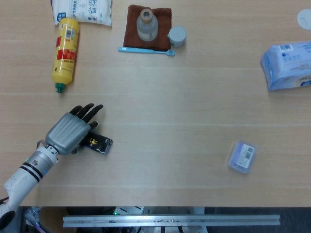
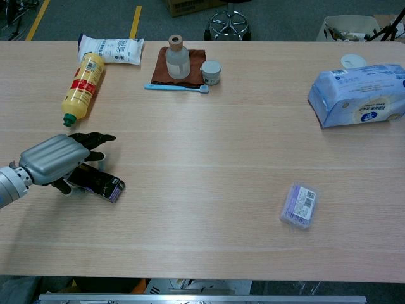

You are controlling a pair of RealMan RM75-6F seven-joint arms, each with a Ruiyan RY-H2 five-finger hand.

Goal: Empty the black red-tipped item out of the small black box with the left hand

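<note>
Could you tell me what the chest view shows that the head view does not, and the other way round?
Only the chest view shows the floor beyond the table's far edge, with a chair base and a yellow floor line. Both views show the metal rail below the near edge. Both show the left hand over the small black box, the yellow bottle and the tissue pack.

Partly hidden at the left hand

The left hand (image 1: 70, 132) covers the nine o'clock end of the small black box (image 1: 98, 143); whether it grips is unclear.
</note>
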